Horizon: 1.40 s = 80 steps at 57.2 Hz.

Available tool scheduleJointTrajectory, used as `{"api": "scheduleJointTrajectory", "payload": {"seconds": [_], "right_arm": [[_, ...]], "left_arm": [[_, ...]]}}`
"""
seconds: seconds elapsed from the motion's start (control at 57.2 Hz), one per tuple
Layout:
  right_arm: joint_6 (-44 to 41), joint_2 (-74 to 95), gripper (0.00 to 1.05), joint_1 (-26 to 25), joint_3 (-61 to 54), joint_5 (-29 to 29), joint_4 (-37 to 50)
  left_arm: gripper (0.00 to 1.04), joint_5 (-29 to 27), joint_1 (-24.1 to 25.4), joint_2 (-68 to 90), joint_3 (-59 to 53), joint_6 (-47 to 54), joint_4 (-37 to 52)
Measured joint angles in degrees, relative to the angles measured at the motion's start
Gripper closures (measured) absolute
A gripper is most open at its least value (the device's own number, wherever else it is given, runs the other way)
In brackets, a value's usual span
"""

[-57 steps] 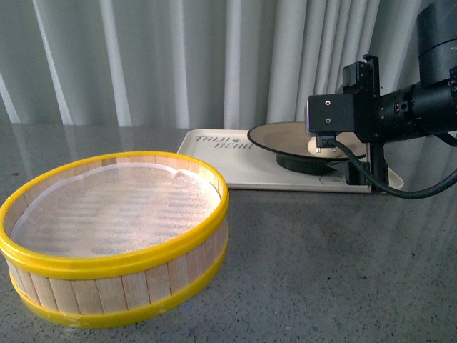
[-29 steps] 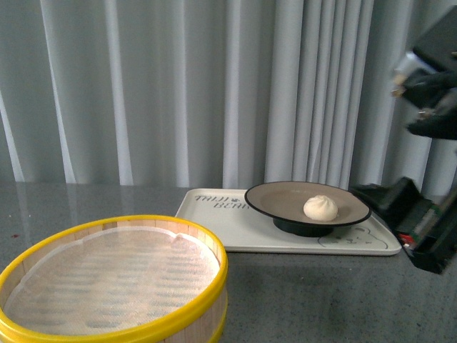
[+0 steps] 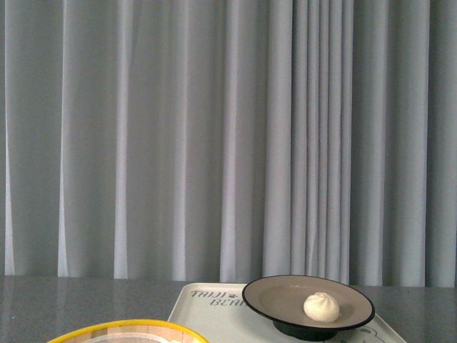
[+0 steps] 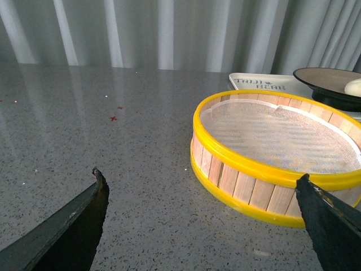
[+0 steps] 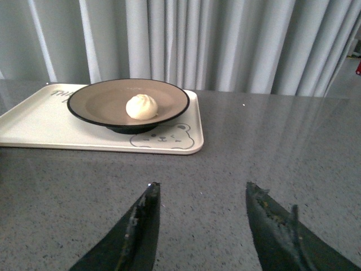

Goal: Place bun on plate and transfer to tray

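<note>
Curtains (image 3: 214, 136) of pale grey cloth hang in long folds behind everything and fill most of the front view. Below them runs the speckled dark grey stone tabletop (image 4: 113, 141). On it, toward the left arm's side, stands the round bamboo steamer basket with yellow rims (image 4: 271, 169), lined with white mesh cloth and holding nothing that can be seen. Just beyond it lies the flat white rectangular tray with rounded corners (image 5: 34, 127), grey lettering at one end and a small bear face (image 5: 169, 136) drawn near its other end. On the tray sits the round shallow plate with a beige-grey inside and thin black rim (image 5: 101, 101), apparently nearer the bear end, though the front view cuts the tray's edge off. The small cream-white steamed bun with a pleated top (image 5: 141, 106) rests inside the plate, a little off centre.

The left gripper (image 4: 203, 220) hangs above bare tabletop near the basket, its dark jaws spread wide and holding nothing. The right gripper (image 5: 203, 226) hangs above the tabletop, well apart from the tray, jaws parted and empty too.
</note>
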Motion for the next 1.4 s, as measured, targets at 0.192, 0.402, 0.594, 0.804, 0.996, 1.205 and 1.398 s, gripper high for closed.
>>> {"api": "scheduleJointTrajectory", "payload": {"seconds": [0.192, 0.402, 0.594, 0.804, 0.996, 1.205, 1.398], "right_arm": [[0.74, -6.84, 1.0, -3.32, -3.91, -3.74, -2.91], [0.98, -15.19, 1.03, -9.88, -6.91, -10.75, -8.17], [1.09, -20.11, 1.03, -10.93, -9.31, -10.93, -10.08], [1.09, -25.11, 1.03, -10.93, -10.14, -10.93, -14.25], [1.09, -29.86, 1.03, -10.93, -10.14, -10.93, -18.84], [1.09, -33.92, 1.03, -10.93, -10.14, -10.93, -22.75], [1.09, -36.76, 1.03, -10.93, -10.14, -10.93, -25.64]], "left_arm": [[0.07, -0.02, 0.0, 0.0, 0.0, 0.0, 0.0], [0.07, 0.0, 0.0, 0.0, 0.0, 0.0, 0.0], [0.07, -0.02, 0.0, 0.0, 0.0, 0.0, 0.0], [0.07, -0.02, 0.0, 0.0, 0.0, 0.0, 0.0], [0.07, -0.02, 0.0, 0.0, 0.0, 0.0, 0.0], [0.07, -0.02, 0.0, 0.0, 0.0, 0.0, 0.0], [0.07, -0.02, 0.0, 0.0, 0.0, 0.0, 0.0]]}}
